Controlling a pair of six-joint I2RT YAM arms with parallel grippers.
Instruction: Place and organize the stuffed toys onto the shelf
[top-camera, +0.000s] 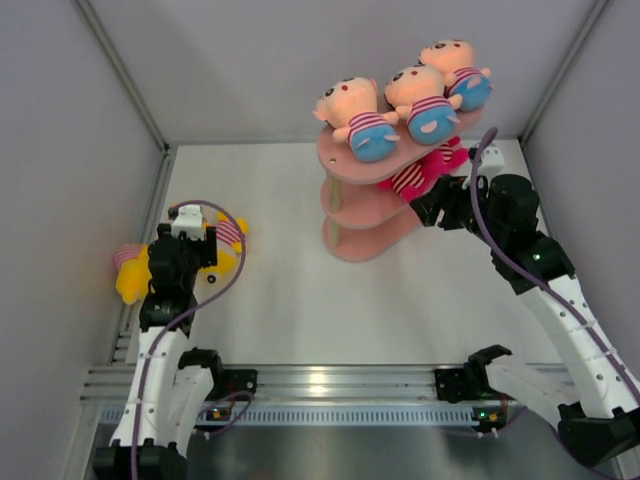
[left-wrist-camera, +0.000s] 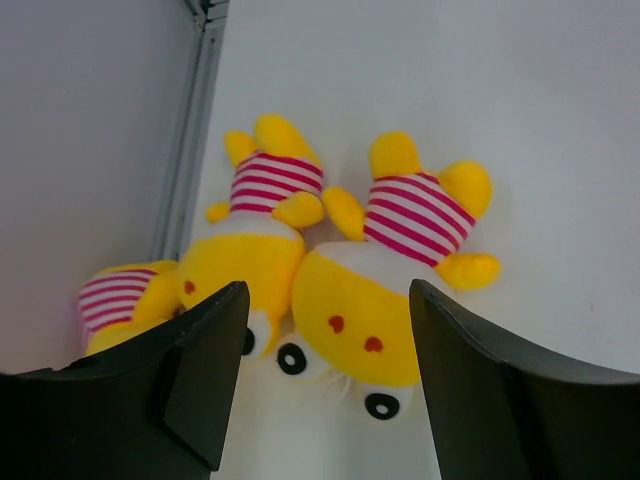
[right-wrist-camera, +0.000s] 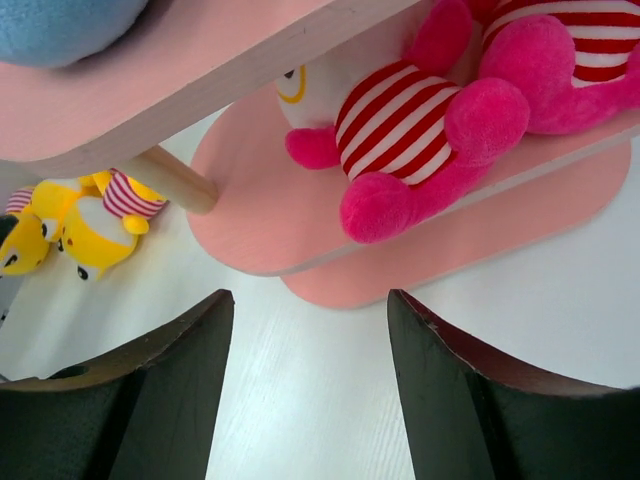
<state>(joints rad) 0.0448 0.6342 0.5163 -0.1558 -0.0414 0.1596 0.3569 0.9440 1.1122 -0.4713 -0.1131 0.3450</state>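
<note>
Three yellow stuffed toys in striped shirts lie on the table by the left wall: the right one (left-wrist-camera: 385, 290), the middle one (left-wrist-camera: 255, 240) and the left one (left-wrist-camera: 120, 300). My left gripper (left-wrist-camera: 325, 390) is open well above their heads; from above it (top-camera: 188, 248) covers most of them. The pink shelf (top-camera: 365, 235) carries three peach-faced toys (top-camera: 355, 115) on its top board and two magenta-limbed toys (right-wrist-camera: 400, 130) on its middle board (right-wrist-camera: 250, 215). My right gripper (right-wrist-camera: 310, 390) is open and empty, raised beside the shelf's right end (top-camera: 432, 208).
A grey wall and metal frame rail (left-wrist-camera: 190, 150) run close to the left of the yellow toys. A pale shelf post (right-wrist-camera: 170, 180) stands under the top board. The bottom board (right-wrist-camera: 450, 265) is bare where it shows. White table (top-camera: 300, 300) lies between the arms.
</note>
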